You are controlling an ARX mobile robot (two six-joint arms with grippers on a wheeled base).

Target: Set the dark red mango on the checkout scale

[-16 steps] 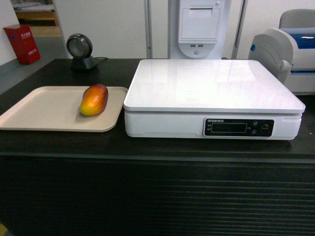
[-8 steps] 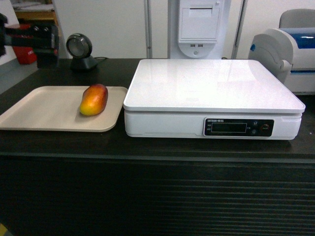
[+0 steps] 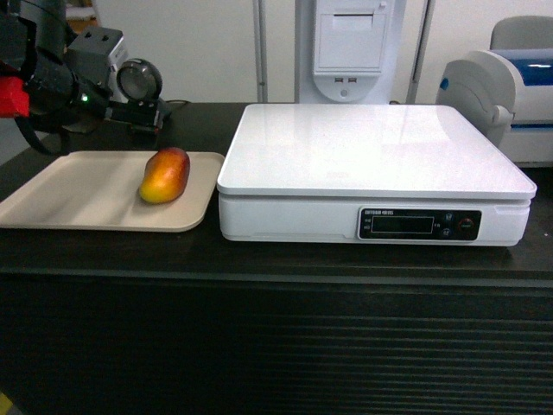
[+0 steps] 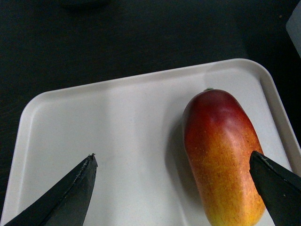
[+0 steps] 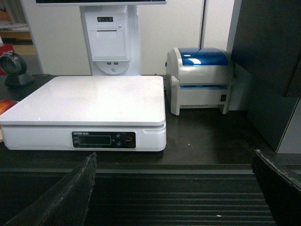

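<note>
The dark red mango, red fading to yellow-orange, lies on its side at the right end of a beige tray. My left gripper hovers above the tray's back edge, just behind and left of the fruit. In the left wrist view the mango lies near the right fingertip, and the left gripper is open with mostly bare tray between its fingers. The white scale stands right of the tray on the black checkout, its top bare. My right gripper is open before the checkout's ribbed front, facing the scale.
A round black scanner stands behind the tray, close to my left arm. A white-and-blue printer sits right of the scale, and a white receipt unit stands behind it. A red box shows at far left.
My left arm has come into the head view from the left and moved right, over the tray's back edge toward the mango. Mango, tray and scale have not moved.
</note>
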